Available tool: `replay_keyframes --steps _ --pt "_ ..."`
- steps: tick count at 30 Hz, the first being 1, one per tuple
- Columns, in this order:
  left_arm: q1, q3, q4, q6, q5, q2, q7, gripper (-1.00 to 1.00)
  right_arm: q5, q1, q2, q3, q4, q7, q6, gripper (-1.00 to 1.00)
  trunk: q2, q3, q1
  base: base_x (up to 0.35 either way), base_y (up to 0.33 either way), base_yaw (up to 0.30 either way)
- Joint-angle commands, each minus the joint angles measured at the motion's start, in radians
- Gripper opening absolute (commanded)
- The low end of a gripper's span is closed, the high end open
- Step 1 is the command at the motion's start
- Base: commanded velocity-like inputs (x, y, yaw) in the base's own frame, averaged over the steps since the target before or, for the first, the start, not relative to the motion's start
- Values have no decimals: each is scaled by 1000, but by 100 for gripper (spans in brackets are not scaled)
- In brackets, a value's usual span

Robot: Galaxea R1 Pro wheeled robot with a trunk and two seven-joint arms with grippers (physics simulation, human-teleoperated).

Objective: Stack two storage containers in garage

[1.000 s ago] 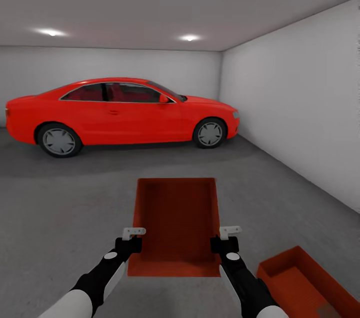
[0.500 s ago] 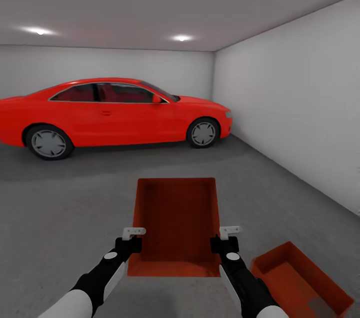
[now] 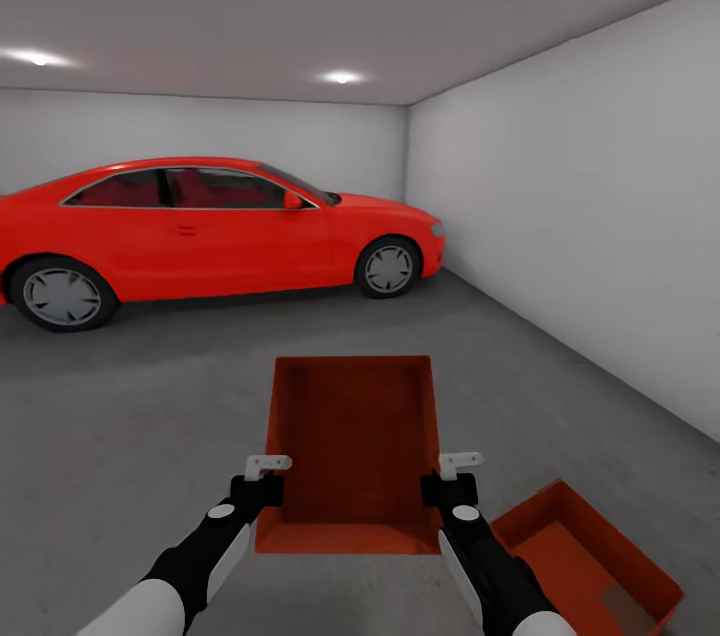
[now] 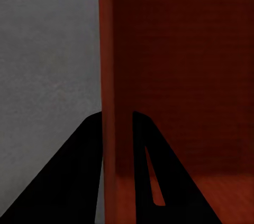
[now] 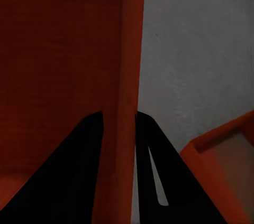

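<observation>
Both pincers clamped one bin (image 3: 352,446) mid-frame: left pincer (image 3: 262,476) on its left wall, right pincer (image 3: 452,474) on its right wall. Second bin (image 3: 590,556) sat on the floor (image 3: 130,416), lower right; car (image 3: 215,231) upper left.

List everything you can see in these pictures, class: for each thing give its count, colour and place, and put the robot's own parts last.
Held container: one, orange-red, carried above the floor between both grippers, in front of the robot.
Second container: one, orange-red, on the floor to the robot's right, beside the right arm.
Car: one, red, parked along the far wall.
Floor: one, grey concrete, throughout.
Walls: white, behind the car and along the right.
Ceiling lights: two, white, overhead.
Left gripper: one, black, fingers either side of the held container's left wall.
Right gripper: one, black, fingers either side of its right wall.
</observation>
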Motion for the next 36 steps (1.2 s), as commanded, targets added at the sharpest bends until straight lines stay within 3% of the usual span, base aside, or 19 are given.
replay_keyframes --steps 1,8,20,28,36 --pt "0 -38 5 -2 14 -1 -8 -100 14 0 28 52 -27 2 4 -100 -1 -1 1 300 0 -12" --pt "0 -38 5 -2 14 -1 -8 -100 14 0 28 52 -27 3 4 -100 -1 -1 1 290 0 -45" --pt "0 -38 4 -2 14 -1 -8 -100 14 0 28 52 -27 3 4 -100 -1 -1 1 59 0 -225" --pt "0 -38 5 0 14 -1 -9 -100 14 0 28 52 -27 3 4 -100 -1 -1 1 271 11 -59" --pt "0 -38 5 -1 15 -1 -9 -100 14 0 28 52 -27 7 4 -100 -1 -1 1 64 8 -169"
